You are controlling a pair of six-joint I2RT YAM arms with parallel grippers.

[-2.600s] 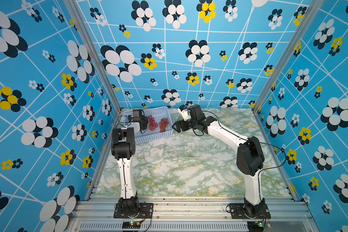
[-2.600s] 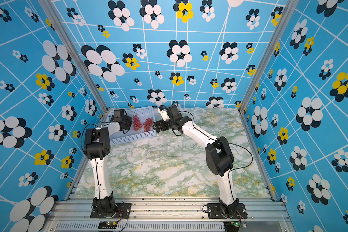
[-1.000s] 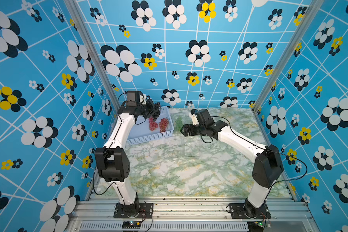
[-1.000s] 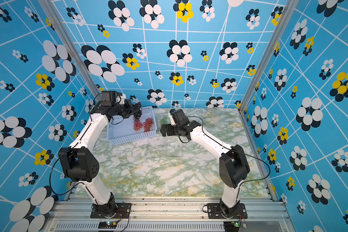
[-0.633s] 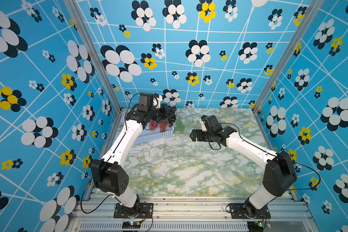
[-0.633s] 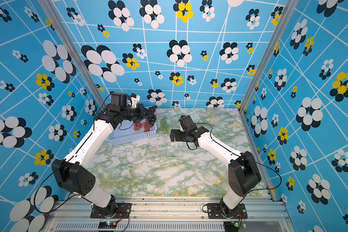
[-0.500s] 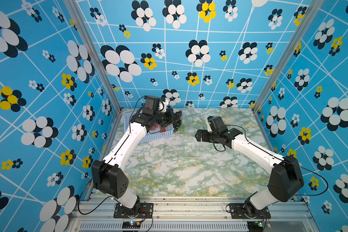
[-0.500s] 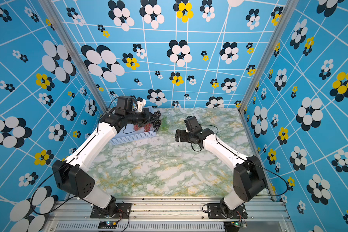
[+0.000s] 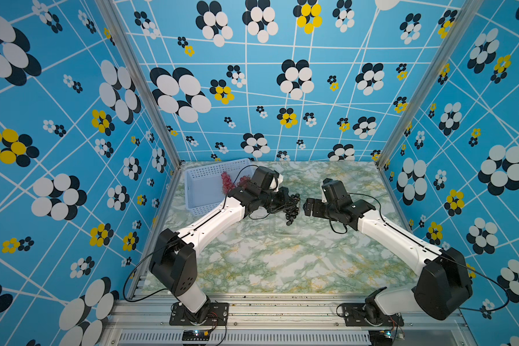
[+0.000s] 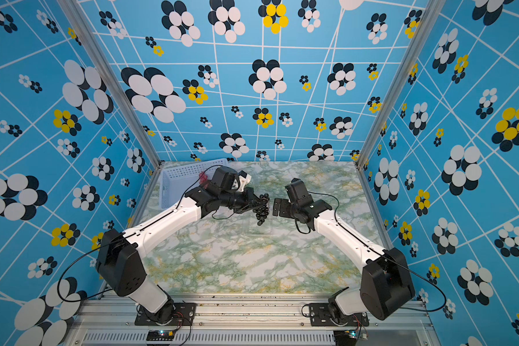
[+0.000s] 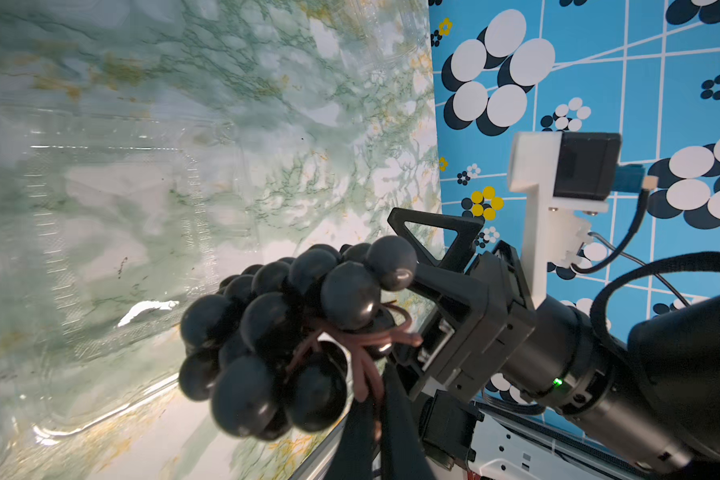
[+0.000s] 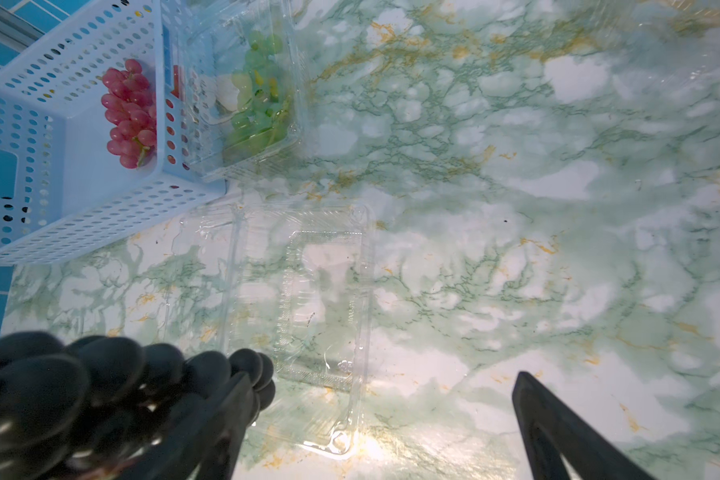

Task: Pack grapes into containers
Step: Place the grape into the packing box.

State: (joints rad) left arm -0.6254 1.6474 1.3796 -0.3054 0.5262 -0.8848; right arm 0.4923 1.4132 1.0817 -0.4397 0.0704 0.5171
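Observation:
A dark blue-black bunch of grapes (image 9: 292, 209) (image 11: 292, 332) hangs from my left gripper (image 9: 288, 201) (image 11: 373, 395), which is shut on its brown stem. The bunch hangs above an open, empty clear container (image 9: 285, 230) (image 12: 308, 291) in the middle of the table. My right gripper (image 9: 307, 206) (image 12: 381, 376) stands open just right of the bunch, holding nothing. In the right wrist view, green grapes (image 12: 258, 83) lie in another clear container (image 12: 296, 120) beside the basket. A pinkish-red bunch (image 12: 127, 112) (image 9: 226, 182) lies in the basket.
The pale blue perforated basket (image 9: 201, 191) (image 12: 59, 208) stands at the back left against the wall. Patterned blue walls close in the green marbled table (image 9: 282, 263) on three sides. An aluminium rail runs along the front edge.
My left arm has swung right from the basket, carrying the dark grapes to above the empty container. My right arm has drawn back to the right, its gripper still open.

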